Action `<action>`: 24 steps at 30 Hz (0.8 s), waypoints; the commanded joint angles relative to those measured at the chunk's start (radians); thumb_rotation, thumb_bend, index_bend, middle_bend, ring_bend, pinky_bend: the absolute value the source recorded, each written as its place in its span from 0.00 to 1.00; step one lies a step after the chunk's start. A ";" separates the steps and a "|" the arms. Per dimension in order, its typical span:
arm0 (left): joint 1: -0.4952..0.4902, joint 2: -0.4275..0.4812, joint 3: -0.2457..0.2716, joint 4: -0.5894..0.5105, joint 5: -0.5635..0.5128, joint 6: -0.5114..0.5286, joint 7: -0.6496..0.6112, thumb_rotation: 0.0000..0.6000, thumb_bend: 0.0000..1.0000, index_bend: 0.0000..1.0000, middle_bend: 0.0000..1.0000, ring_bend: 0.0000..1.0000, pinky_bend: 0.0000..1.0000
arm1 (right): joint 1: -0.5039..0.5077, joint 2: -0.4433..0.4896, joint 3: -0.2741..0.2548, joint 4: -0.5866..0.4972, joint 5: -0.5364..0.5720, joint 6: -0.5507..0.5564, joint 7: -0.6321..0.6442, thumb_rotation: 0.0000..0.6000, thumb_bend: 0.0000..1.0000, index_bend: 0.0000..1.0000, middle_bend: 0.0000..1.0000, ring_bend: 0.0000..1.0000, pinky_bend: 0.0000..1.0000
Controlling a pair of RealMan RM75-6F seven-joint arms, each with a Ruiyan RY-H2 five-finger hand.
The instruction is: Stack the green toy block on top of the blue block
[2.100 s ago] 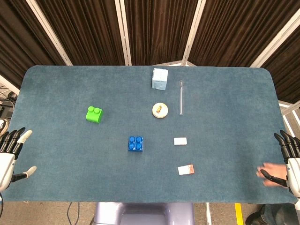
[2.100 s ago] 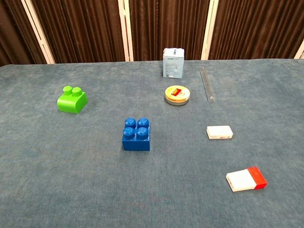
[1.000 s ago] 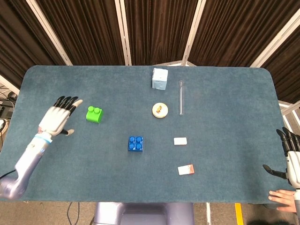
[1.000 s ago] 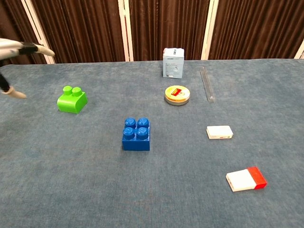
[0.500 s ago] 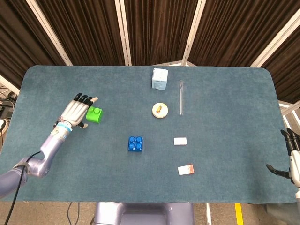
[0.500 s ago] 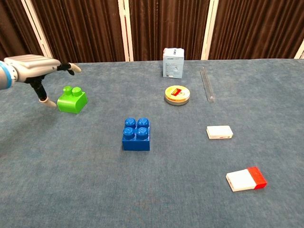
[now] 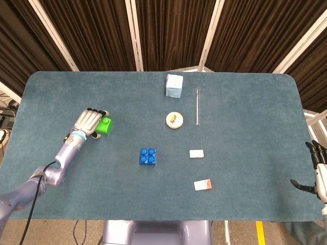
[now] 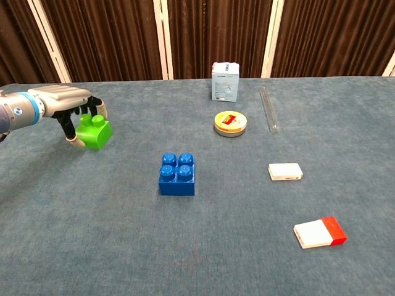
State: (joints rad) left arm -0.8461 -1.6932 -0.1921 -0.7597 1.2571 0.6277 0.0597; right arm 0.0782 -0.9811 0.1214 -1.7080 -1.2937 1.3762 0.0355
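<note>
The green toy block (image 7: 106, 126) sits at the table's left, seen slightly tilted in the chest view (image 8: 96, 133). My left hand (image 7: 88, 122) wraps it from the left: fingers curl around its far side and the thumb sits low on its left side (image 8: 65, 102). The blue block (image 7: 147, 156) stands alone near the table's middle, to the right of and nearer than the green one (image 8: 177, 174). My right hand (image 7: 319, 171) hangs at the table's far right edge with fingers apart, holding nothing; the chest view does not show it.
A pale blue box (image 7: 173, 85) stands at the back centre. In front of it lies a round tin (image 7: 174, 120), with a clear tube (image 7: 197, 106) to its right. A small white box (image 7: 196, 153) and a white-and-red box (image 7: 203, 185) lie right of the blue block.
My left hand has travelled in from the table's left edge to the green block and curled its fingers around it. The right hand drew back slightly at the right edge.
</note>
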 commanded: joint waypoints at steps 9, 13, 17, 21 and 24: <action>0.009 0.064 0.001 -0.100 0.049 0.079 -0.138 1.00 0.00 0.48 0.51 0.46 0.39 | 0.006 0.002 -0.001 -0.003 0.016 -0.025 0.006 1.00 0.00 0.03 0.00 0.00 0.00; 0.031 0.156 -0.022 -0.302 0.038 0.125 -0.155 1.00 0.00 0.48 0.51 0.46 0.39 | 0.008 0.002 -0.002 -0.004 0.015 -0.030 0.010 1.00 0.00 0.03 0.00 0.00 0.00; 0.046 0.240 -0.042 -0.518 -0.020 0.148 -0.069 1.00 0.00 0.48 0.51 0.46 0.39 | 0.008 0.006 -0.003 -0.009 0.005 -0.028 0.016 1.00 0.00 0.03 0.00 0.00 0.00; 0.040 0.295 -0.050 -0.720 -0.151 0.162 0.119 1.00 0.00 0.48 0.51 0.46 0.39 | 0.007 0.009 -0.005 -0.015 -0.006 -0.023 0.020 1.00 0.00 0.03 0.00 0.00 0.00; 0.011 0.316 -0.047 -0.863 -0.305 0.186 0.281 1.00 0.00 0.48 0.51 0.46 0.39 | 0.006 0.013 -0.007 -0.016 -0.012 -0.024 0.029 1.00 0.00 0.03 0.00 0.00 0.00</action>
State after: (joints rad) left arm -0.8163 -1.4406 -0.2297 -1.4606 1.1232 0.7758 0.1538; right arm 0.0847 -0.9697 0.1150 -1.7240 -1.3039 1.3524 0.0622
